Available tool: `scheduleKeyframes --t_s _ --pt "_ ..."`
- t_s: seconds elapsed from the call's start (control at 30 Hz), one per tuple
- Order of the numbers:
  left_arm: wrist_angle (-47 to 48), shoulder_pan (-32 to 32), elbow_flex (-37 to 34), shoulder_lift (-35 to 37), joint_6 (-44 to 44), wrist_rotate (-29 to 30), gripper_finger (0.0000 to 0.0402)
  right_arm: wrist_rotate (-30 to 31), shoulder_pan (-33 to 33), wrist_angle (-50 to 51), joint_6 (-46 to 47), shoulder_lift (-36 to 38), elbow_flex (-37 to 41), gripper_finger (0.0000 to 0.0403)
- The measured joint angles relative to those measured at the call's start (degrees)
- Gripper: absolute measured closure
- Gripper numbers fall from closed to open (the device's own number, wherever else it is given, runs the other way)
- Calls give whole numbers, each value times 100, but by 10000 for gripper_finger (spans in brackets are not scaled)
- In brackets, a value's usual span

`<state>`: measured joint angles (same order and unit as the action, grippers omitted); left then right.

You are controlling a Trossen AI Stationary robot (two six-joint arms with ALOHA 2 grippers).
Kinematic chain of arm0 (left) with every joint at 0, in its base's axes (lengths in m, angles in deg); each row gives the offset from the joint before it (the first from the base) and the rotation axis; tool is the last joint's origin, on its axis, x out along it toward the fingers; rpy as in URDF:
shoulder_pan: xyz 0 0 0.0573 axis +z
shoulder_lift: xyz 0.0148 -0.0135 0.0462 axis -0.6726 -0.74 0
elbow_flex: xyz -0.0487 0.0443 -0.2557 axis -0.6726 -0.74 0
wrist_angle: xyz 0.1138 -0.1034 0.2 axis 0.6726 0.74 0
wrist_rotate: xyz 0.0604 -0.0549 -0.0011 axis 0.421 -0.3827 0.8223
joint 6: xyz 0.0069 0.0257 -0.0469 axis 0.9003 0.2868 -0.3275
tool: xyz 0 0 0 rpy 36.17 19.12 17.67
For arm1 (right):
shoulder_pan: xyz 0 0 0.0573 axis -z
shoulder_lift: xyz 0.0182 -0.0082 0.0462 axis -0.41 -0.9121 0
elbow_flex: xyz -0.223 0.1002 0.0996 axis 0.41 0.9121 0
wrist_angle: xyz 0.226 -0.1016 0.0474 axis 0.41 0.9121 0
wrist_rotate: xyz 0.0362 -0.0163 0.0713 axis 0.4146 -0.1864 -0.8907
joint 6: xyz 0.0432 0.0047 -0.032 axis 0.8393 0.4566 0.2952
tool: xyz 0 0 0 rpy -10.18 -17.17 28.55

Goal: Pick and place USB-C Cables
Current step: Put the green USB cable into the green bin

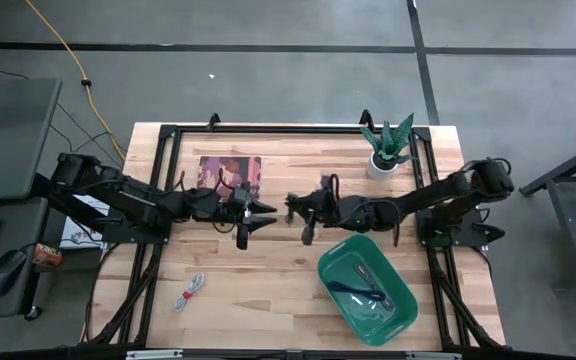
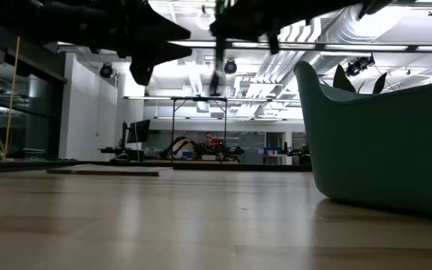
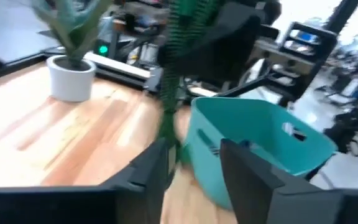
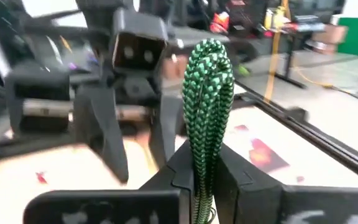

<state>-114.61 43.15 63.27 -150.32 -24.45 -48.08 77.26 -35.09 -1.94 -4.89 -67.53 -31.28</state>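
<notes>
Green USB-C cable (image 4: 207,93) is clamped in right hand (image 4: 202,180) mid-air over desk (image 1: 268,290). Left hand (image 3: 194,165) is parted, nothing gripped. Handover judged done; nxt: cable to be carried to teal tub (image 1: 353,300), released.

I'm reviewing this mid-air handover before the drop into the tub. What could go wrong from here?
1. The right gripper pinches the braided green cable bundle only partway along its length, so it may slip or swing.
2. The open left gripper sits close and could snag the bundle.
3. The teal plastic tub already holds cables; a loose drop may miss its rim.
</notes>
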Motion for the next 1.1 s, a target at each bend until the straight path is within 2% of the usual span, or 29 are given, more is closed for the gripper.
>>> scheduleKeyframes --t_s 0.23,0.33,0.53,0.77,0.9,1.1 --pt "1376 78 -2 1144 309 107 222 1011 -397 1810 40 724 0 390" --pt "1736 -12 -105 1640 478 119 214 1290 -564 2154 115 971 165 392" --pt "1755 -47 -726 2791 518 298 213 1490 -739 1616 292 1967 1281 396" --pt "1752 -47 -1270 3997 796 653 213 1291 -924 457 246 3218 2449 395" --pt "1791 -43 -1266 4294 796 492 213 1222 -945 456 245 3525 2562 395" --pt "1791 -56 -1266 4390 796 391 213 1103 -943 499 296 3584 2551 395"
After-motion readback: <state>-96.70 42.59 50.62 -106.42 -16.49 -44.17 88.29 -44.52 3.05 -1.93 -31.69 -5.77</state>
